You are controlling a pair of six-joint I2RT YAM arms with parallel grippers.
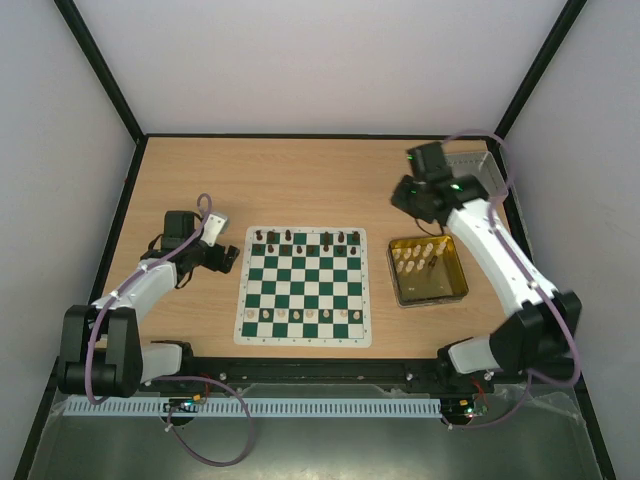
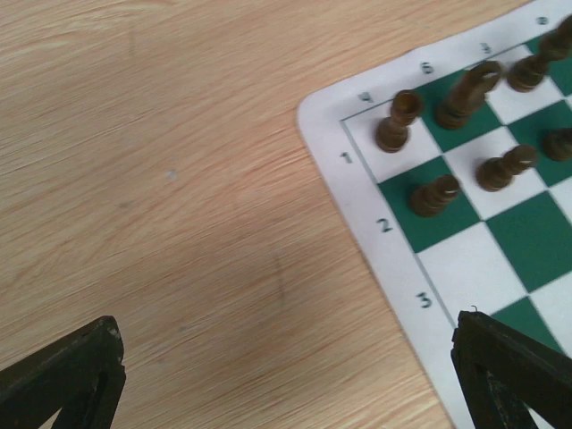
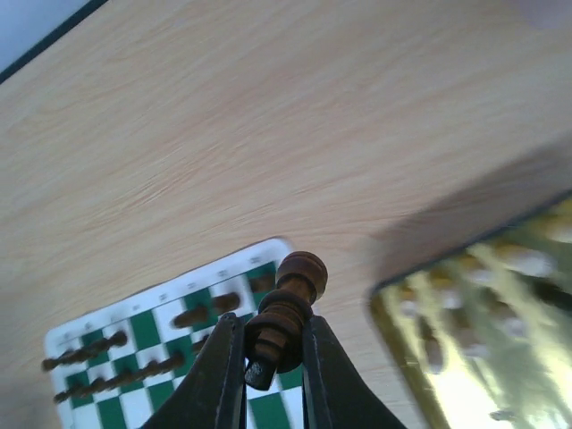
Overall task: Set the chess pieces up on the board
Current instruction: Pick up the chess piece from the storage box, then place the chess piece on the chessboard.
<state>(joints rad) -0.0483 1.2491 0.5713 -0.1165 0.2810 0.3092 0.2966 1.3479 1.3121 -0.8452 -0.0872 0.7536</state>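
Observation:
The green and white board (image 1: 304,288) lies mid-table. Dark pieces (image 1: 305,238) stand along its far rows and cream pieces (image 1: 305,315) along its near row. My right gripper (image 3: 273,357) is shut on a tall dark piece (image 3: 288,308), held in the air above the table between the board (image 3: 179,353) and the gold tin; in the top view it (image 1: 405,197) hangs past the board's far right corner. My left gripper (image 2: 286,384) is open and empty over bare table just left of the board's far left corner (image 2: 357,179), near several dark pieces (image 2: 435,194). In the top view it (image 1: 228,258) is beside the board's left edge.
A gold tin (image 1: 458,290) holding several cream pieces stands right of the board; its edge shows in the right wrist view (image 3: 402,331). A grey tray (image 1: 470,165) sits at the far right corner. Black frame posts and white walls bound the table.

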